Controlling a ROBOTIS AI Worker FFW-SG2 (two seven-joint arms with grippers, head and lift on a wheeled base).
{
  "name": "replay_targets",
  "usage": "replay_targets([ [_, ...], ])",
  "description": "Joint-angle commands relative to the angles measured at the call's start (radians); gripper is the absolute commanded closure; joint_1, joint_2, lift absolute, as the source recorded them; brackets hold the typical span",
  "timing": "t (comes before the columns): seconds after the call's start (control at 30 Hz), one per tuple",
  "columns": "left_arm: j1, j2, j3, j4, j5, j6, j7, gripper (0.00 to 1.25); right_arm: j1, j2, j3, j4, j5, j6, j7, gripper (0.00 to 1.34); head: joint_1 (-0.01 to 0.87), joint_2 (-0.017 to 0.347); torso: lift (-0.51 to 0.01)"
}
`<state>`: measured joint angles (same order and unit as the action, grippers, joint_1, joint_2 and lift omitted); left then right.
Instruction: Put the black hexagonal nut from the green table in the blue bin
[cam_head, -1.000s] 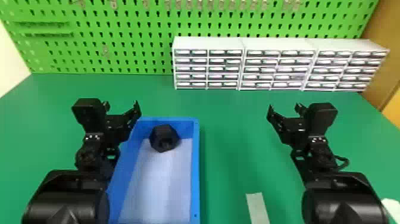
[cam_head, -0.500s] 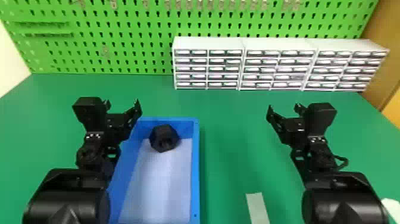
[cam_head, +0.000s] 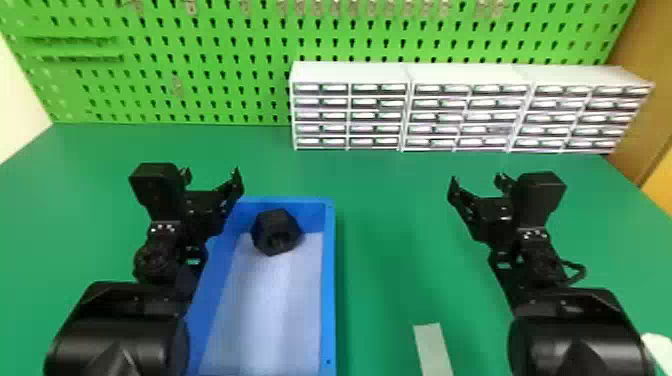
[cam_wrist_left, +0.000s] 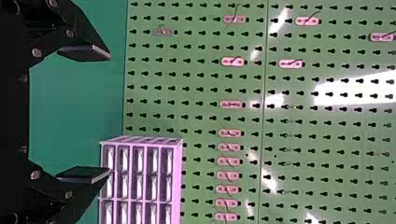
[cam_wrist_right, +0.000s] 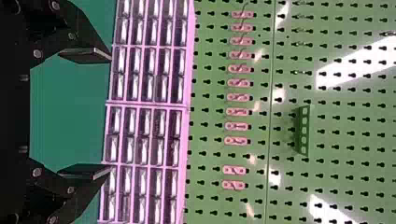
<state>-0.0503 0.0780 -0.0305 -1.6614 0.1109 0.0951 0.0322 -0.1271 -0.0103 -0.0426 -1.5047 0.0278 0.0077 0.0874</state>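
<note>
Placing seems finished, with the black hexagonal nut (cam_head: 276, 232) inside the blue rectangular bin (cam_head: 328, 280) at twelve o'clock; the left black fingers (cam_wrist_left: 84, 52) and right black fingers (cam_wrist_right: 86, 55), both released, need only keep clear.

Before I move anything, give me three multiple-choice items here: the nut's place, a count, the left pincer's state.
1. Where is the black hexagonal nut?
A) On the bare green table
B) In the blue bin, at its far end
C) In the right pincer

2. How many white drawer cabinets stand before the green pegboard?
A) Three
B) Two
C) Five

3. How is the left pincer?
A) Shut, empty
B) Shut on the nut
C) Open, empty

B: it lies inside, by the far wall.
A: two seams divide the row.
C: its fingers stand apart, holding nothing.
</note>
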Motion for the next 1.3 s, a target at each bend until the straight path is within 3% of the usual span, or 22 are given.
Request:
replay_targets([
  [0.0, 0.001, 0.000, 0.000, 0.000, 0.003, 0.000, 0.000, 0.38, 0.003, 0.000, -0.006, 0.000, 0.000, 0.000, 0.000, 0.43, 0.686, 0.051, -0.096],
  [1.27, 0.006, 0.003, -0.009, 0.000, 0.007, 0.000, 0.000, 0.39, -0.012, -0.004, -0.006, -0.003, 0.011, -0.008, 0.000, 0.43, 0.686, 0.051, -0.096],
])
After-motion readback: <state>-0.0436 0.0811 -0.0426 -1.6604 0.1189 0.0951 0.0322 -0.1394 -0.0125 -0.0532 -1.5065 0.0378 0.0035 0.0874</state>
